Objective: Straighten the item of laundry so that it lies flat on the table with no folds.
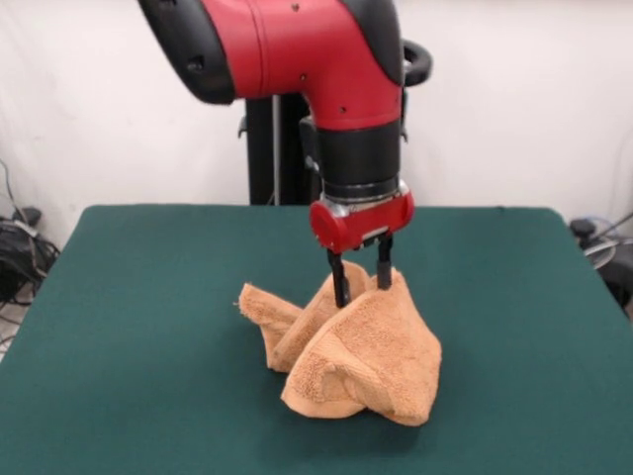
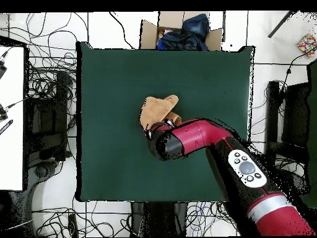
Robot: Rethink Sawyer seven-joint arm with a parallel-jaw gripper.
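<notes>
The orange-tan towel [image 1: 376, 346] sits crumpled near the middle of the dark green table [image 1: 148, 297], drawn up into a peak with folds hanging down on both sides. My gripper [image 1: 361, 290] comes straight down onto that peak, and its two black fingers [image 1: 338, 282] are spread apart at the top fold. The lower part of the towel rests on the table. In the overhead view the towel [image 2: 158, 108] shows as a bunched shape, partly hidden under my arm's red wrist [image 2: 186, 139], on the table [image 2: 111, 80]. The gripper itself is hidden in that view.
The black pedestal [image 1: 272, 148] stands behind the table's far edge. In the overhead view a cardboard box with dark cloth [image 2: 179, 31] sits past one table edge. Cables [image 2: 49, 93] lie on the floor around, and a white surface [image 2: 11, 118] is at the left.
</notes>
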